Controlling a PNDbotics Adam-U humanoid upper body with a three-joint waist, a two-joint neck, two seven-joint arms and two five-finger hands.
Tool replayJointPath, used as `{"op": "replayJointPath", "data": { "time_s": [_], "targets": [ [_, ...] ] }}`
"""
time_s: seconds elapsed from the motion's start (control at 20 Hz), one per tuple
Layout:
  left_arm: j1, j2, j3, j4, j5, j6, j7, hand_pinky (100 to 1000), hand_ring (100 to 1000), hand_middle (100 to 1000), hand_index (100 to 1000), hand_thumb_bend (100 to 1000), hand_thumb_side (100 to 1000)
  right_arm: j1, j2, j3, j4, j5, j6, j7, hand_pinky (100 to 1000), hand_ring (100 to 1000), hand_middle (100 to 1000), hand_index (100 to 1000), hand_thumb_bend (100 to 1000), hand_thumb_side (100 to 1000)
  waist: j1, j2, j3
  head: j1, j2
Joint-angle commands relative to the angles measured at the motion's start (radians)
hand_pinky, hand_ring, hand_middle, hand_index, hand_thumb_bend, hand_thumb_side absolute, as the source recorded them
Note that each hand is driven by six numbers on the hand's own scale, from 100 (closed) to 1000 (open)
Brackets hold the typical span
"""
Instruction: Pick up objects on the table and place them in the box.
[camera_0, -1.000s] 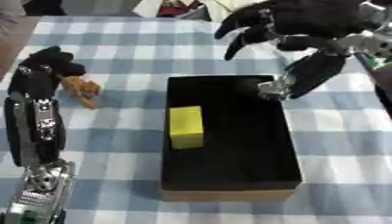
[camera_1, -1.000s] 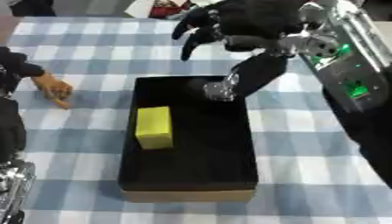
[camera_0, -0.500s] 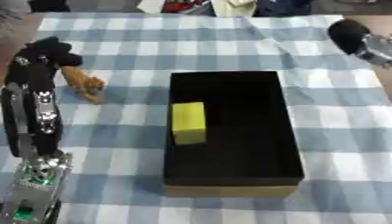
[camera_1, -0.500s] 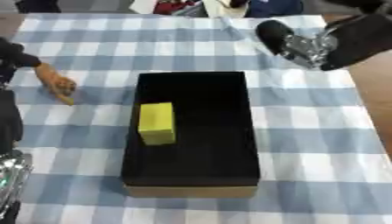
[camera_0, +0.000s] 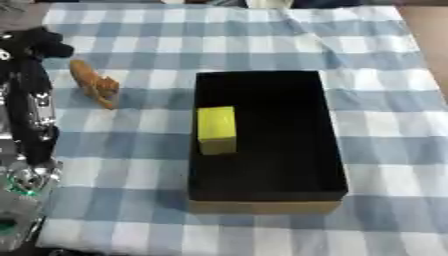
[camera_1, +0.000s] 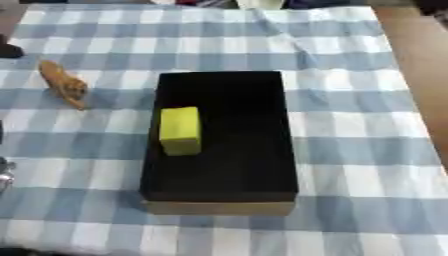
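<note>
An open black box (camera_0: 262, 205) with a tan front wall lies in the middle of the checked cloth. Inside it, against the left wall, lies a yellow block (camera_0: 216, 129). A small orange toy animal (camera_0: 94, 86) lies on the cloth to the left of the box. My left hand (camera_0: 37, 42) hangs at the far left, just up and left of the toy and apart from it, with its arm running down the left edge. My right hand shows in neither view.
The blue and white checked cloth (camera_1: 367, 150) covers the table. Bare brown surface (camera_0: 430, 35) shows past its right edge. Some unclear items sit at the far edge.
My right hand, which hung over the box's far right corner, has lifted away up and to the right and left the view. The left hand stays beside the toy.
</note>
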Motion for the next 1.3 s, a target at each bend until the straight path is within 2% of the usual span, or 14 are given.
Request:
{"op": "replayJointPath", "data": {
  "time_s": [0.05,0.25,0.45,0.6,0.8,1.1,1.3],
  "targets": [
    [0.015,0.088,0.018,-0.016,-0.044,-0.001,0.057,614,602,605,770,100,719,0.004,-0.023,-0.031,-0.025,-0.062,0.011,-0.031,807,813,689,759,100,728,0.0,-0.022,-0.003,-0.013,0.007],
    [0.048,0.141,0.026,-0.016,-0.09,0.011,0.11,616,604,603,770,100,712,0.031,-0.017,-0.053,-0.03,-0.105,0.022,-0.06,807,807,684,761,100,722,0.001,-0.024,-0.005,-0.027,0.0],
    [0.081,0.186,0.039,-0.016,-0.127,0.027,0.148,618,606,600,770,100,706,0.05,-0.009,-0.068,-0.037,-0.117,0.031,-0.074,809,806,678,755,100,715,0.002,-0.024,-0.008,-0.043,-0.022],
    [0.103,0.212,0.052,-0.016,-0.147,0.051,0.166,619,607,600,771,100,704,0.057,-0.003,-0.076,-0.042,-0.121,0.036,-0.081,810,805,676,754,100,711,0.001,-0.023,-0.01,-0.051,-0.04],
    [0.129,0.238,0.072,-0.016,-0.183,0.087,0.174,627,620,601,776,100,693,0.062,0.004,-0.083,-0.047,-0.122,0.041,-0.092,813,803,675,753,100,709,0.001,-0.023,-0.011,-0.052,-0.048],
    [0.174,0.317,0.104,-0.016,-0.307,0.157,0.111,684,699,649,817,100,669,0.072,0.01,-0.088,-0.052,-0.107,0.055,-0.099,817,802,677,753,100,709,0.005,-0.029,-0.008,-0.049,-0.038],
    [0.182,0.399,0.122,-0.016,-0.377,0.202,0.058,707,729,675,848,100,556,0.076,0.016,-0.092,-0.058,-0.1,0.061,-0.102,818,802,677,753,100,706,0.007,-0.034,-0.008,-0.044,-0.032]
  ]
}}
